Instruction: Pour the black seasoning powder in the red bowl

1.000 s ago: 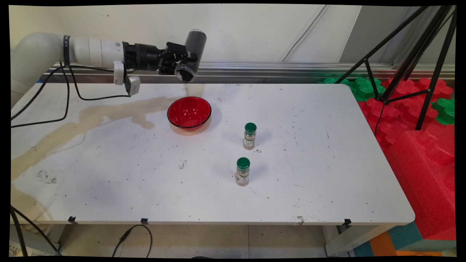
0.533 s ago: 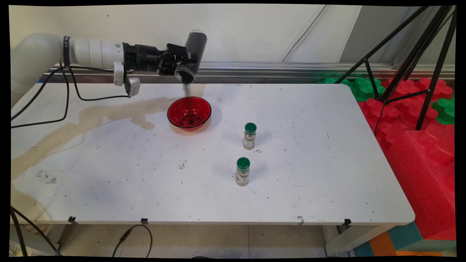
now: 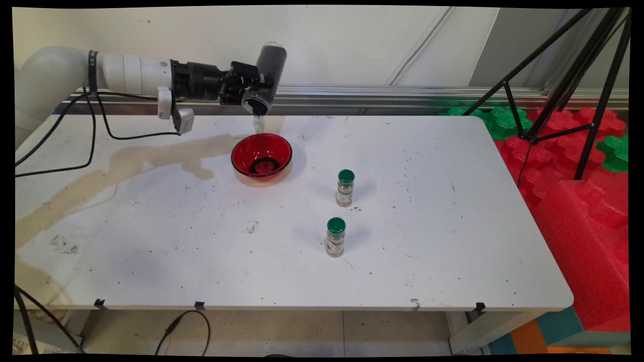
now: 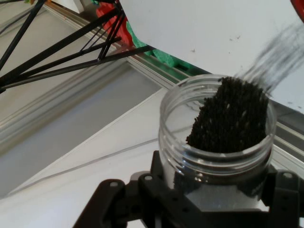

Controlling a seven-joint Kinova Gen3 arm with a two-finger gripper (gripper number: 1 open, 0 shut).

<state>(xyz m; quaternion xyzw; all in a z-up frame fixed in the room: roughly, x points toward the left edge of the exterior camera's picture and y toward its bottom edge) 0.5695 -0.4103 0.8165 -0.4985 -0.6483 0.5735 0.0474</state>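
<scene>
White table (image 3: 453, 241), wall behind. Black tripod (image 3: 578, 85) and red foam blocks (image 3: 583, 211) off its 3 o'clock side. Red bowl (image 3: 261, 155) sits toward 11 o'clock on the table, dark granules (image 3: 263, 165) ringed in its bottom. Gripper (image 3: 254, 88) hangs just above the bowl's 12 o'clock rim, jaws clamped on a clear jar (image 3: 265, 76) tipped mouth-down, granules streaming out. Two green-capped spice jars (image 3: 344, 188) upright at the bowl's 4 and 5 o'clock, well apart from it.

white wall (image 3: 352, 45), black tripod (image 3: 578, 75), red foam blocks (image 3: 583, 221)
</scene>
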